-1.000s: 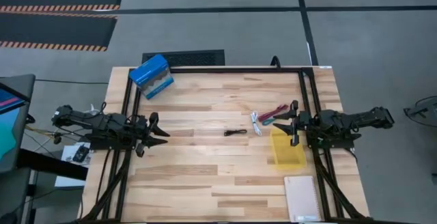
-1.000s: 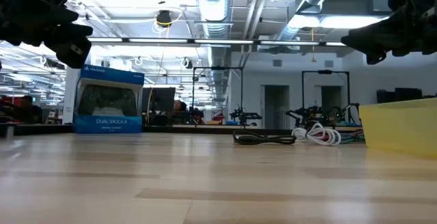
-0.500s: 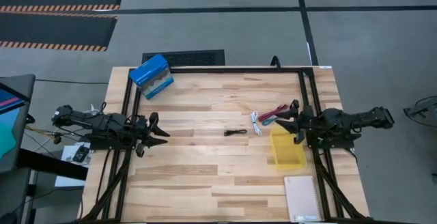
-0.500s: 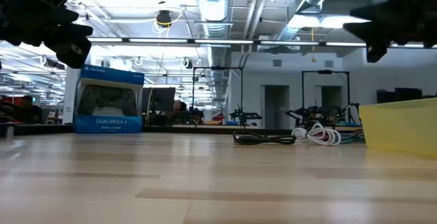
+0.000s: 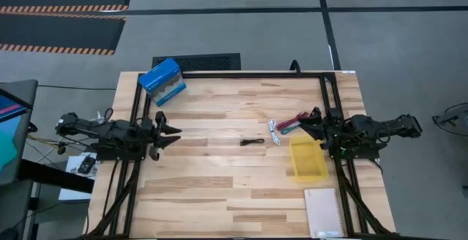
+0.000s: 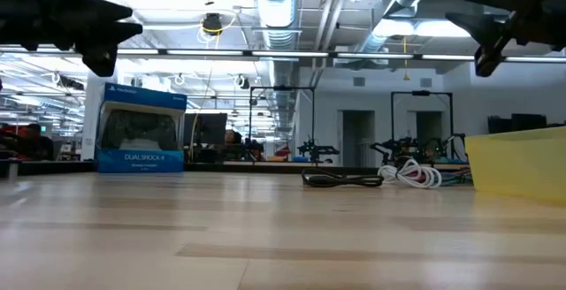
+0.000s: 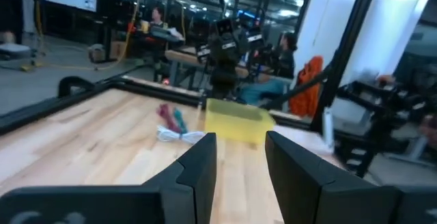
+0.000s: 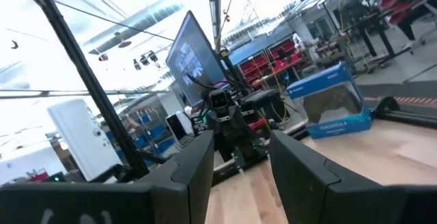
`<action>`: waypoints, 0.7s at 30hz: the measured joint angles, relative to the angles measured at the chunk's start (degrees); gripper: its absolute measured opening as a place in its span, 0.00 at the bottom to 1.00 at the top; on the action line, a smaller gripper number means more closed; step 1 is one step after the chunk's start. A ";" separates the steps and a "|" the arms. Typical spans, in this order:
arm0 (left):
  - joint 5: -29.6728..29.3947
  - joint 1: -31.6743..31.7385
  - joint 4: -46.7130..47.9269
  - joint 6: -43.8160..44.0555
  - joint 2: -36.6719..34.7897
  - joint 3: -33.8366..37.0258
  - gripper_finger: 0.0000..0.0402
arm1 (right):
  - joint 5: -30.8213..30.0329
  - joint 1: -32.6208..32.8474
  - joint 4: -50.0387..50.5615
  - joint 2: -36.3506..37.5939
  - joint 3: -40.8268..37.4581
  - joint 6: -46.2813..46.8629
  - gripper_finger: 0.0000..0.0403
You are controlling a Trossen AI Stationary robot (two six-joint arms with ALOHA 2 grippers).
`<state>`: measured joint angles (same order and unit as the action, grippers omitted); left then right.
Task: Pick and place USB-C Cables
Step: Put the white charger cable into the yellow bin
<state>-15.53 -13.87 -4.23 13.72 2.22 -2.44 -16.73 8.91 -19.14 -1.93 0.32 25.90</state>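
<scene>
On the pale wooden-plank desk point(image 5: 219, 189), nearest the front edge, lies a white spiral notebook point(image 5: 323, 212), and just behind it stands the translucent yellow plastic bin point(image 5: 308, 159), seemingly empty. The right end effector point(image 5: 310, 125) hangs above the bin's far end with its fingers apart and nothing between them; the left end effector point(image 5: 170, 132) waits over the desk's left side, likewise spread and empty.

None of the cables is held. The thin black looped cable point(image 5: 251, 142) lies alone mid-desk; the white bundled cable point(image 5: 273, 132) sits beside the dark red cable point(image 5: 296, 118) and teal-blue cable point(image 5: 288, 129), apparently touching. A descent there could pinch two bundles together or snag a loop, dragging its neighbours. Farthest back sits a blue cardboard controller box point(image 5: 161, 80).
</scene>
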 joint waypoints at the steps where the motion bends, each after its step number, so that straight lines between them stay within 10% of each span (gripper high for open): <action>1: 0.35 -0.02 0.07 0.37 0.00 0.00 0.28 | 0.00 0.00 0.27 0.00 0.00 0.47 0.42; 21: -21.48 0.00 -1.70 10.79 0.12 -0.91 0.28 | -13.80 -4.92 8.33 -1.10 8.89 -10.79 0.44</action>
<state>-37.01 -13.87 -5.93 24.51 2.34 -3.34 -30.54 3.98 -10.81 -3.03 9.20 15.11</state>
